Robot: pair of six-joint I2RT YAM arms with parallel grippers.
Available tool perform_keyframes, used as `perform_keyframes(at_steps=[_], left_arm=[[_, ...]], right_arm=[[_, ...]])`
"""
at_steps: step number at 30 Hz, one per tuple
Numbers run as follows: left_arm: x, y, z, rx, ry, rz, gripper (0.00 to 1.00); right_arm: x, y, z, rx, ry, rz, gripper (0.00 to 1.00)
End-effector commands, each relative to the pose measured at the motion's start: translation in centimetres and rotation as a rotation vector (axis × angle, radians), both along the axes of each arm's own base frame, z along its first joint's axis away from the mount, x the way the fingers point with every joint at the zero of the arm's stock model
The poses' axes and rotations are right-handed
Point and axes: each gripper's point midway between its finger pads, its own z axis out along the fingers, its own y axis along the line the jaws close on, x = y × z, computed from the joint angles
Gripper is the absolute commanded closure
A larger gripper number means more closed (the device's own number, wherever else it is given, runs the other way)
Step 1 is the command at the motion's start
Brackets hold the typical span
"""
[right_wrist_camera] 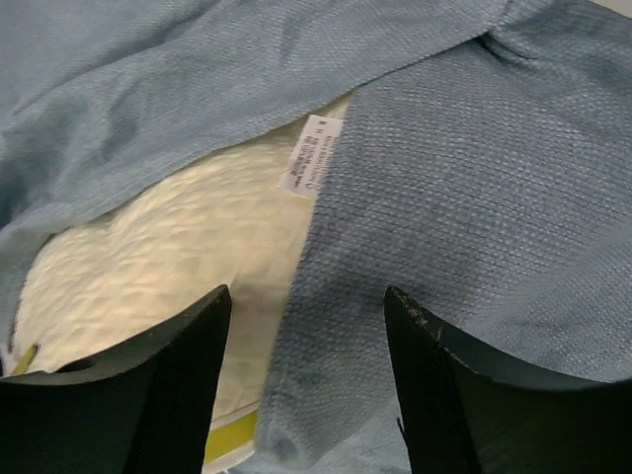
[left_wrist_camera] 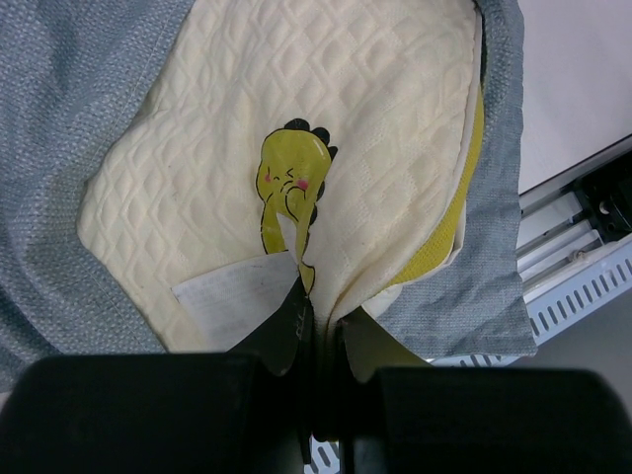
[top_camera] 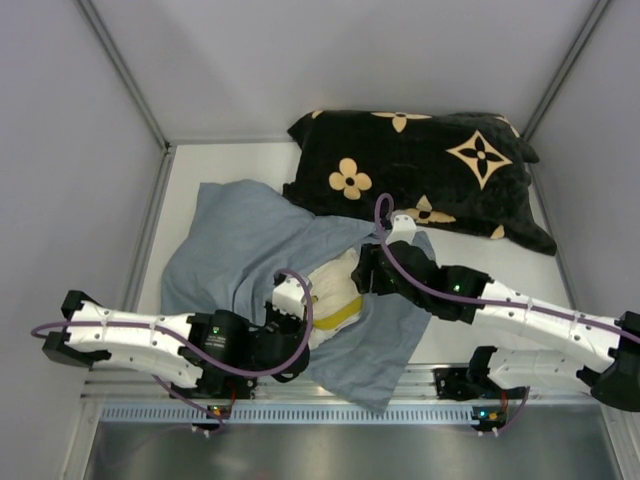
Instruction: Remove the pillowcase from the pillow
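The grey-blue pillowcase [top_camera: 240,250] lies crumpled on the table, its opening pulled back from the cream knit pillow [top_camera: 335,285] with yellow piping. My left gripper [top_camera: 290,325] is shut on a pinched fold of the pillow's near edge [left_wrist_camera: 331,316], beside the green-yellow emblem [left_wrist_camera: 291,178] and a white tag [left_wrist_camera: 232,296]. My right gripper [top_camera: 365,270] is open, with a fold of the pillowcase's edge [right_wrist_camera: 444,197] lying between its fingers [right_wrist_camera: 148,395], beside bare pillow [right_wrist_camera: 178,247] and a small white label [right_wrist_camera: 313,155]. Most of the pillow is hidden inside the case.
A black cushion with tan flower motifs [top_camera: 430,170] lies at the back right, touching the pillowcase's far edge. The metal rail [top_camera: 350,410] runs along the table's near edge and also shows in the left wrist view [left_wrist_camera: 583,286]. Grey walls enclose the sides.
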Motion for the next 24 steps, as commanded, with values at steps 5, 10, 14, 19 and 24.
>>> perform_keyframes(at_steps=[5, 10, 14, 19, 24], left_arm=[[0.5, -0.4, 2.3, -0.088, -0.017, 0.022, 1.0], [0.3, -0.3, 3.6, -0.14, -0.002, 0.013, 1.0], [0.0, 0.5, 5.8, -0.242, 0.024, 0.002, 1.0], [0.0, 2.1, 8.6, -0.362, 0.038, -0.018, 1.0], [0.2, 3.2, 10.4, -0.428, 0.033, -0.024, 1.0]], right_arm=[[1.8, -3.0, -3.4, -0.146, -0.038, -0.124, 0.62], [2.7, -5.6, -5.5, -0.213, -0.037, -0.21, 1.0], [3.3, -8.3, -7.5, -0.253, -0.02, -0.303, 1.0], [4.5, -12.2, -9.5, -0.289, 0.003, -0.425, 1.0], [6.5, -14.7, -10.6, -0.249, 0.037, -0.488, 1.0]])
